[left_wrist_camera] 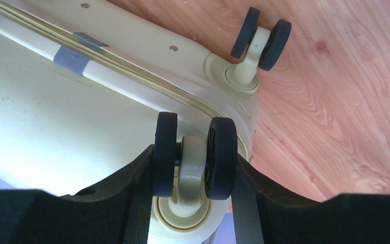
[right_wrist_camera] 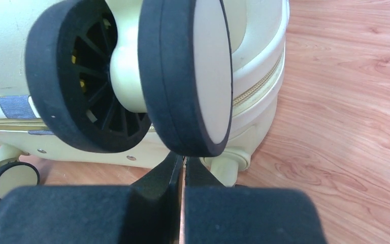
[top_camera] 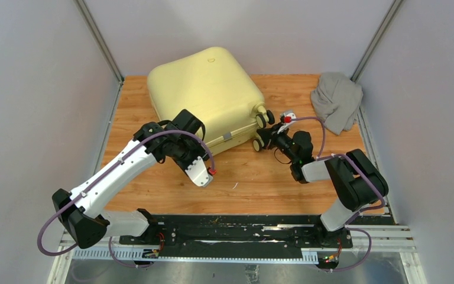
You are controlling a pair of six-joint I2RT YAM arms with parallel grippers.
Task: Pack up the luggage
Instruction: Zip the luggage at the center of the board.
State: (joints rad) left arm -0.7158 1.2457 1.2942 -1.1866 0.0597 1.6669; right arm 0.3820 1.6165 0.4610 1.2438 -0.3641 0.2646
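The luggage (top_camera: pixel 207 94) lies flat and zipped shut on the far-left part of the wooden bench (top_camera: pixel 260 183), with its wheel side facing the arms. A strip of grey tape (left_wrist_camera: pixel 71 58) sits across the zipper (left_wrist_camera: pixel 132 76) on that side.

The left tool (left_wrist_camera: pixel 195 155) is at the near-left corner of the case. Its two fingers stand one on each side of a twin wheel (left_wrist_camera: pixel 193 170), and each black pad meets the outer face of a tyre, so the tool is clamped on the luggage by this wheel. A 2nd wheel (left_wrist_camera: pixel 259 38) is a bit further, above the wood.

The right tool (right_wrist_camera: pixel 184 165) is at the near-right corner, w/ both fingers pressed together and nothing between them. The tips are directly under the big upper wheel (right_wrist_camera: pixel 132 76); whether they touch the tyre I cannot tell.

A crumpled grey cloth (top_camera: pixel 337 100) lies in the far-right corner, well apart from the case.
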